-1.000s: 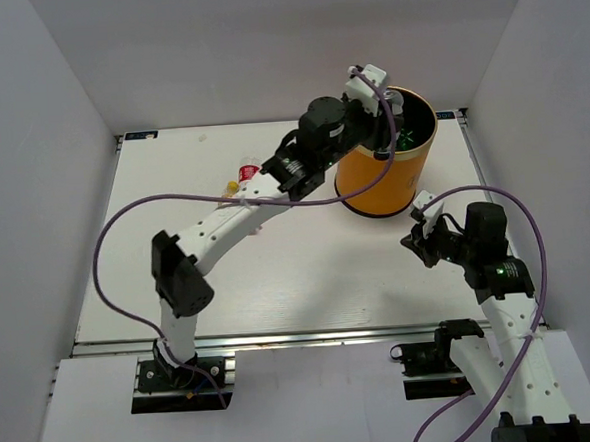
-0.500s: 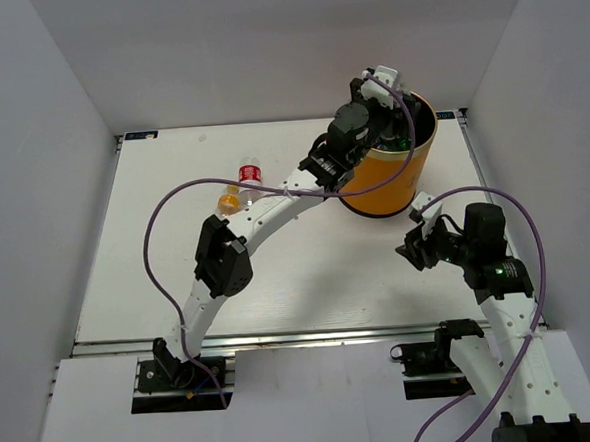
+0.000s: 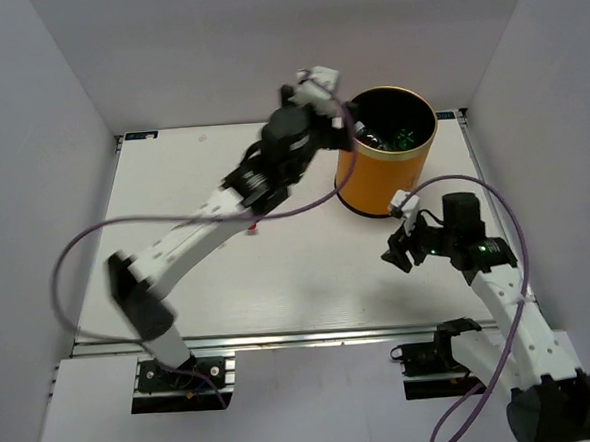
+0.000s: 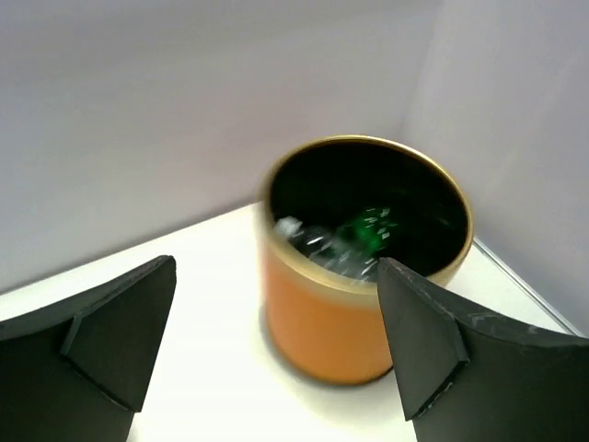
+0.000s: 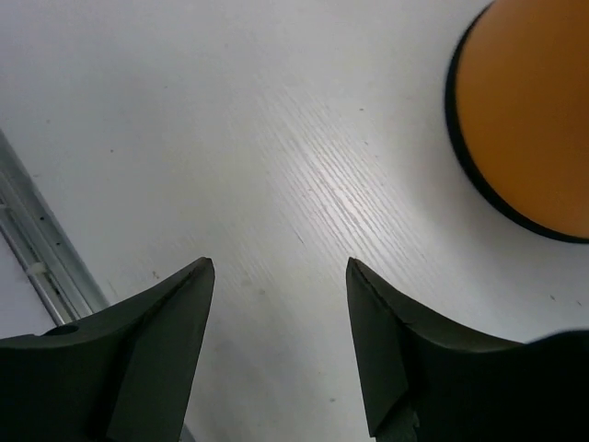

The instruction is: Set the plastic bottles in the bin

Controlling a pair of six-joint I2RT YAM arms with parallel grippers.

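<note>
We find the tall orange cylindrical bin with gold rim [image 3: 375, 184] at the far right of the white table [image 3: 162, 179]. Inside it lie a green plastic bottle [image 4: 366, 228] and clear plastic bottles [image 4: 308, 241]. We note the left gripper [image 4: 276, 265] beside its rim, fingers spread, empty. The right gripper [image 5: 278, 267] hangs near its base, fingers apart, empty.

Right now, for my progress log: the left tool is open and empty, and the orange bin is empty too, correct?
No. The bin is not empty: the left wrist view shows a green bottle and clear bottles inside. The left tool is open and empty.
</note>
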